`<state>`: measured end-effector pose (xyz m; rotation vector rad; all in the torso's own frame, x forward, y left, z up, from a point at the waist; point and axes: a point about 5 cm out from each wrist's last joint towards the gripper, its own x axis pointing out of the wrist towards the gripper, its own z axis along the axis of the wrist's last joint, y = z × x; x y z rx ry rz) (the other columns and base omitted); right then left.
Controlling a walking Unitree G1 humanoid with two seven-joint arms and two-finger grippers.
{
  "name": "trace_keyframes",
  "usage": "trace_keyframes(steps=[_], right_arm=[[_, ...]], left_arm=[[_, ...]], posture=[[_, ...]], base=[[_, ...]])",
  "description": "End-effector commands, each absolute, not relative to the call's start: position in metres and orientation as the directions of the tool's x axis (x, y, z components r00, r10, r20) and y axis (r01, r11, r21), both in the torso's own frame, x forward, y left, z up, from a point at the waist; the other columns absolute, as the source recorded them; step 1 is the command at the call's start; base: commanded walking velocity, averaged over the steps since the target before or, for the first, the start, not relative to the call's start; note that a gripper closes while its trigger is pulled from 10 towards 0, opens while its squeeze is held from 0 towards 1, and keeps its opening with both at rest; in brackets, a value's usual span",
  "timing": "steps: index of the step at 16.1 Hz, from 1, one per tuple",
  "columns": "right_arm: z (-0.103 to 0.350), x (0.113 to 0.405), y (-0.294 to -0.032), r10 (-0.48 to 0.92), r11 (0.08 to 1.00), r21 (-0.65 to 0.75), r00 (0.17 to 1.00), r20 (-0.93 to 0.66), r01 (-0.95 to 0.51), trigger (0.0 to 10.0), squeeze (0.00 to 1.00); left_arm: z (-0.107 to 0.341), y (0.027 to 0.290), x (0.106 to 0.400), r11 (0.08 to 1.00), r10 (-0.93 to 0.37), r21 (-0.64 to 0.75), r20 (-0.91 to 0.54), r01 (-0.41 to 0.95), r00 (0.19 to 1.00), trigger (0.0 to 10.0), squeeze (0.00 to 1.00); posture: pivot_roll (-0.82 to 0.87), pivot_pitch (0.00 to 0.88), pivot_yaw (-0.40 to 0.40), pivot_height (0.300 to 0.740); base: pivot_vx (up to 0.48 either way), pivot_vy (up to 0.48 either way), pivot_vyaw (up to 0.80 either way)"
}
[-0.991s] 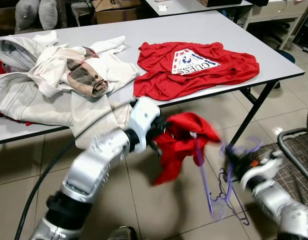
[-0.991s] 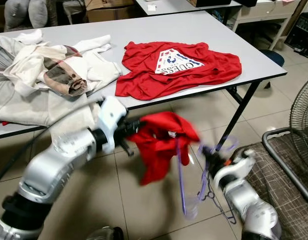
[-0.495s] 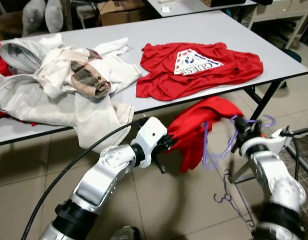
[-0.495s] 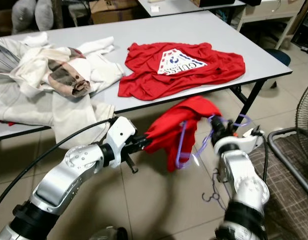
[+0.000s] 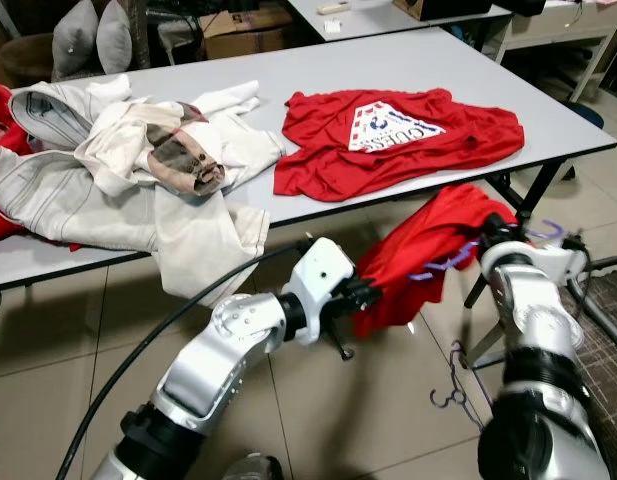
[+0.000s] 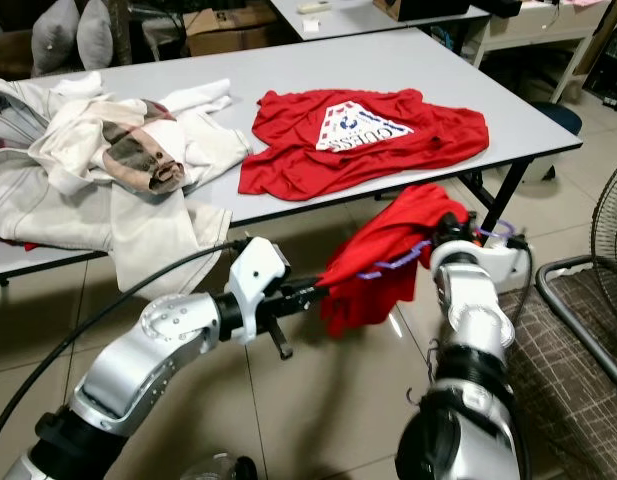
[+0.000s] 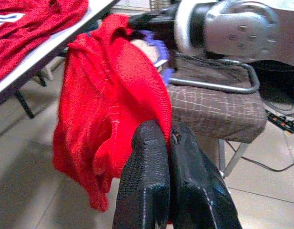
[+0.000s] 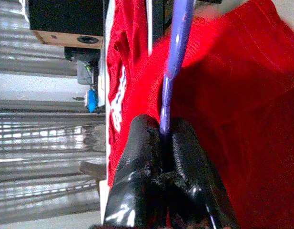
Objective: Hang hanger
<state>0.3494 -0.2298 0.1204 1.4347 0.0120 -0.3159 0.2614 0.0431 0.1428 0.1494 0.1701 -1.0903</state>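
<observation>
A red garment (image 5: 428, 250) hangs in the air just below the table's front edge, draped over a purple hanger (image 5: 435, 268). My left gripper (image 5: 364, 296) is shut on the garment's lower left fold; in the left wrist view its fingers (image 7: 151, 157) pinch red cloth (image 7: 108, 105). My right gripper (image 5: 490, 240) is at the garment's right side, shut on the hanger's purple bar (image 8: 177, 57). The hanger's hook (image 5: 548, 232) pokes out to the right. Most of the hanger is hidden inside the cloth.
On the grey table (image 5: 288, 60) lie a flat red printed T-shirt (image 5: 398, 135) and a heap of white and beige clothes (image 5: 138, 170) that spills over the front edge. Wire hangers (image 5: 456, 388) lie on the tiled floor. A checked stool (image 7: 213, 102) stands at right.
Both arms have kept the garment and hanger in the air just below the table edge. The right gripper rose and turned, and the hanger now lies nearly level.
</observation>
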Motion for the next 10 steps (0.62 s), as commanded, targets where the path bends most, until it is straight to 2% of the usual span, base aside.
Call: trace_keyframes(steps=[1,4,7,10], right_arm=[[0.133,0.353,-0.24,-0.266,0.12,0.974,0.951,-0.157,0.194,10.0,0.0],[0.135,0.366,-0.229,-0.247,0.164,0.962,0.953,-0.176,0.22,10.0,0.0],[0.13,0.372,-0.209,-0.157,0.337,0.908,0.966,-0.206,0.248,10.0,0.0],[0.122,0.371,-0.196,-0.083,0.471,0.847,0.969,-0.234,0.245,10.0,0.0]], left_arm=[[0.146,0.039,0.255,0.411,-0.892,0.028,-0.195,0.911,0.408,10.0,0.0],[0.172,0.024,0.244,0.303,-0.952,-0.05,-0.068,0.952,0.299,10.0,0.0],[0.201,0.018,0.255,0.34,-0.934,-0.136,0.069,0.93,0.352,10.0,0.0],[0.224,0.022,0.268,0.348,-0.903,-0.232,0.179,0.909,0.391,10.0,0.0]], posture=[[0.04,0.04,0.037,0.74],[0.05,0.042,0.026,0.74],[0.05,0.034,0.016,0.74],[0.04,0.024,0.023,0.74]], base=[[0.0,0.0,0.0],[0.0,0.0,0.0],[0.0,0.0,0.0],[0.0,0.0,0.0]])
